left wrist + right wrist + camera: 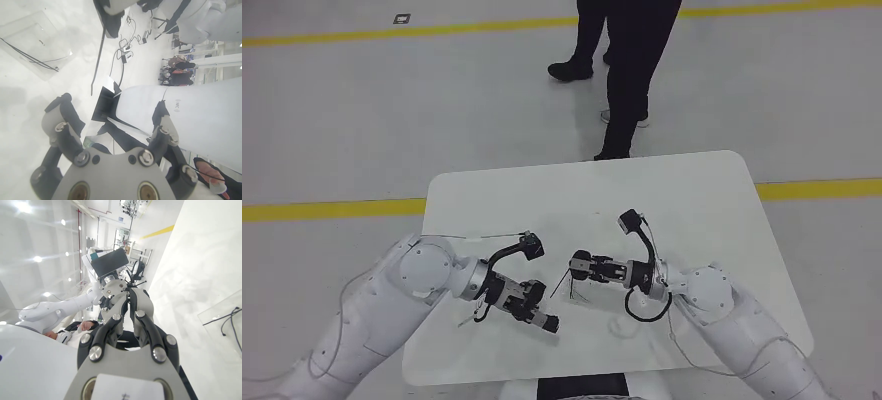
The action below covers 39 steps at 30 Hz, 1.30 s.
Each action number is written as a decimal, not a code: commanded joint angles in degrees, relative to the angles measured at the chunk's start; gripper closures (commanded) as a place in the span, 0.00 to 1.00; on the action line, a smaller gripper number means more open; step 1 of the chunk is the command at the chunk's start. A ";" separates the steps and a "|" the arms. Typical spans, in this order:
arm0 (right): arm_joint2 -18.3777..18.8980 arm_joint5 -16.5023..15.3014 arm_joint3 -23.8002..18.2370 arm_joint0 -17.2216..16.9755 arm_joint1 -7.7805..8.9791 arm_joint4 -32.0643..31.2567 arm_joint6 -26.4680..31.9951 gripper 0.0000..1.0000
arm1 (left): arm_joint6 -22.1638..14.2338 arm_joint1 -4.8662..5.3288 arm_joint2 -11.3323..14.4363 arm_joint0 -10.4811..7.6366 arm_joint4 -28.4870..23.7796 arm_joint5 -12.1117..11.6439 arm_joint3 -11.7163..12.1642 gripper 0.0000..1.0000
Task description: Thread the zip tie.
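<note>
Left wrist cam catches the zip tie (pixel 99 56) dangling, pinched in the right gripper (pixel 110 28); left gripper (pixel 112 103) is spread apart, empty.

In the top view the zip tie (pixel 560 285) is a hair-thin line, too small to tell head from tail. The right tool (pixel 110 28) is cut off by the left wrist view's edge, hiding where its fingers meet the strip. The clear tray (pixel 217 326) runs off the right wrist view's edge, its far side lost.
</note>
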 commanded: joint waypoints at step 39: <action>3.06 -1.38 2.17 -5.50 -1.39 15.92 -1.85 1.00 | 10.29 -0.13 -10.02 10.33 -10.73 0.00 -1.44 0.00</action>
